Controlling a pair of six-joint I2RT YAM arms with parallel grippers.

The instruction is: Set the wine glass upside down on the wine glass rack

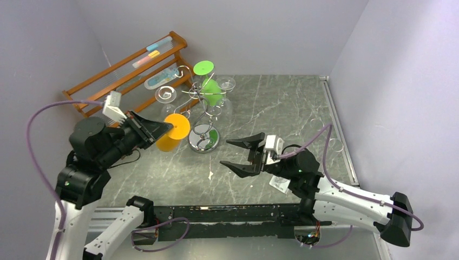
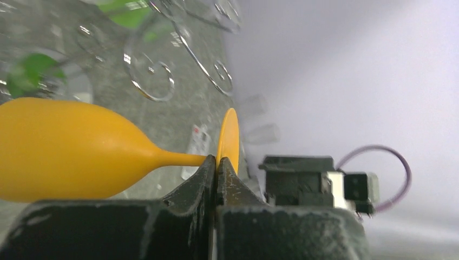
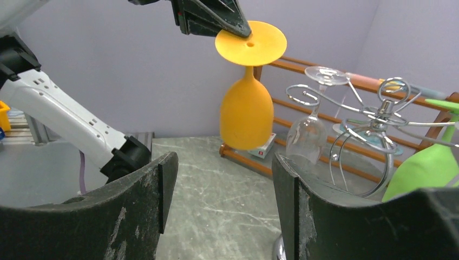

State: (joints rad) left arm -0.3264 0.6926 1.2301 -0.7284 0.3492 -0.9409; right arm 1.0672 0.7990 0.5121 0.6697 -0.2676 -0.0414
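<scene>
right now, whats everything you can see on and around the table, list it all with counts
orange plastic wine glass: one, orange, upside down in the air left of the rack, gripped where stem meets foot
silver chrome wire wine glass rack: one, silver, middle of the table
green plastic wine glass: one, green, hanging upside down on the rack
clear wine glasses: at least two, clear, hanging on the rack
slanted brown wooden shelf rack: one, brown, back left corner
grey marbled table: one, grey
left end effector: one, black, shut on the orange glass
right end effector: one, black, open, empty, right of the rack's base
</scene>
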